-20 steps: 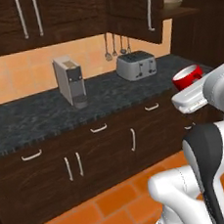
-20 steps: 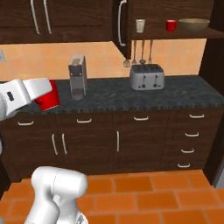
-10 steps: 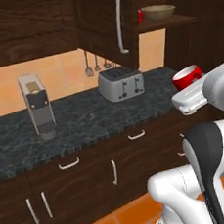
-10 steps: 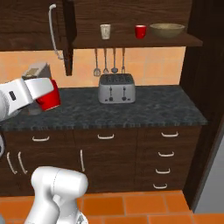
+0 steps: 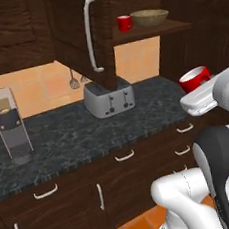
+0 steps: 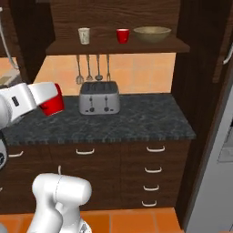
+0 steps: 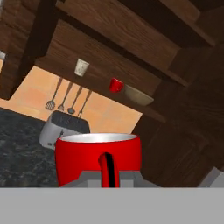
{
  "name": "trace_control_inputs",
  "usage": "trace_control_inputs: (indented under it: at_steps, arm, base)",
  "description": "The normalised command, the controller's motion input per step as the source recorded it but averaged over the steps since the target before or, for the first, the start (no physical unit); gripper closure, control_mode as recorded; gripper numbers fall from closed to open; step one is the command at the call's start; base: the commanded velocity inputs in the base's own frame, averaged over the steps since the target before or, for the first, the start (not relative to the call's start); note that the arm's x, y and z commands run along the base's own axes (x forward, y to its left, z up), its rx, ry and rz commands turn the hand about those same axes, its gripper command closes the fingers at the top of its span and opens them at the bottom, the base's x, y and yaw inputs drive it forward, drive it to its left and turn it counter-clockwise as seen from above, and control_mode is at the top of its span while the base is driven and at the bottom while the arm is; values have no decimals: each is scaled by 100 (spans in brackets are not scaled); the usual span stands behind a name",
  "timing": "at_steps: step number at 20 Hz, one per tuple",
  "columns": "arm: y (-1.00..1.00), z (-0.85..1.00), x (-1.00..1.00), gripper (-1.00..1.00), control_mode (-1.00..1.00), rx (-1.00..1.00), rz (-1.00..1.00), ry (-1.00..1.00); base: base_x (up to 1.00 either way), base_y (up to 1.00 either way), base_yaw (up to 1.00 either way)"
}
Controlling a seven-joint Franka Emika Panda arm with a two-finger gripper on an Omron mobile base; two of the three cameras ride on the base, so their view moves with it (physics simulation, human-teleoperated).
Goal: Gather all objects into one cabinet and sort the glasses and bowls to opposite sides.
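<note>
My gripper (image 5: 198, 88) is shut on a small red cup (image 5: 194, 78) with a white inside, held tilted in front of the counter. From the right base view the held cup (image 6: 53, 101) hangs left of the toaster in the gripper (image 6: 49, 103). In the hand view this cup (image 7: 98, 158) sits low and close. The dark wood wall cabinet (image 6: 113, 13) stands open, its door (image 5: 72, 31) swung left. Its shelf (image 6: 118, 45) carries a beige tumbler (image 6: 84, 35), a second red cup (image 6: 122, 35) and the wide tan bowl (image 6: 152, 33), left to right.
A silver toaster (image 6: 99, 97) stands on the dark stone counter (image 6: 136, 120) under the shelf, with utensils (image 6: 93, 68) hanging behind it. A coffee machine (image 5: 11, 125) stands far left. A tall dark panel (image 6: 200, 68) walls off the counter's right end.
The whole picture has slid left: the base has driven to the right, and the open cabinet now stands ahead. The red cup has stayed in the shut gripper.
</note>
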Motion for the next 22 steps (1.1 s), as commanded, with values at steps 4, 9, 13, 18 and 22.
trace_control_inputs:
  at_steps: [4,9,13,18,22]
  arm:
    - [0,0,0,100,100,0,0,0]
    - [0,0,0,100,100,0,0,0]
    - [0,0,0,100,100,0,0,0]
    - [0,0,0,100,100,0,0,0]
    - [0,0,0,100,100,0,0,0]
  base:
    - [91,-44,1]
    - [78,-54,4]
    - [37,-23,16]
    - [30,-6,43]
    - [87,1,25]
